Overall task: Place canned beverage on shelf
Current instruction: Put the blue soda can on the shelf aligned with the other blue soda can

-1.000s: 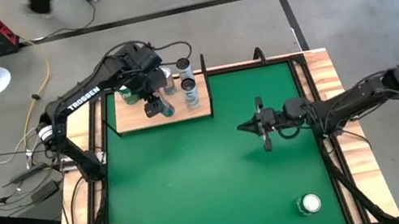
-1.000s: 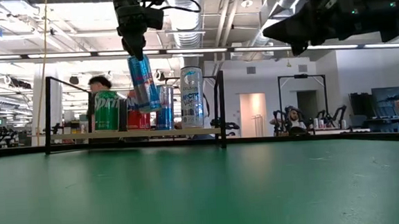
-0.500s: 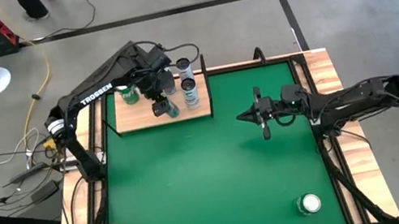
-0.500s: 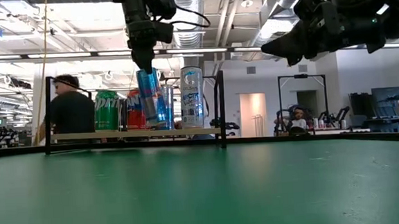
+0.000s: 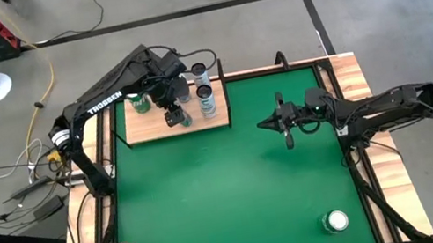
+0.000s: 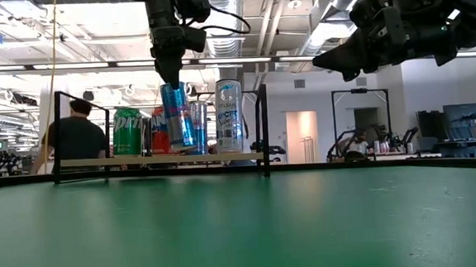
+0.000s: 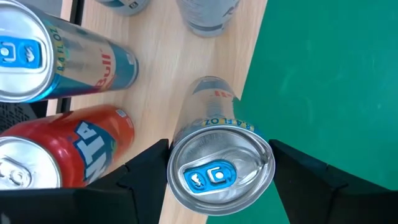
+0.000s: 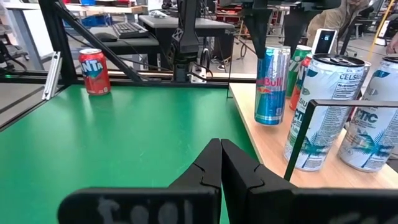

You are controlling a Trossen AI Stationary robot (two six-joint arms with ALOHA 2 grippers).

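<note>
I see my left arm reaching from the bench's (image 5: 211,194) left edge over the shelf (image 5: 150,126) at the far left corner, wrist bent so the left pincer (image 5: 172,111) points straight down. It grasps the top of a blue canned beverage (image 6: 176,116), a finger (image 7: 140,171) on either side of the rim. The can is slightly tilted near the shelf's front edge, beside a red can (image 7: 81,140) and other cans. My right arm stretches in low from the right side, its right pincer (image 5: 277,122) clenched and empty above mid-bench.
</note>
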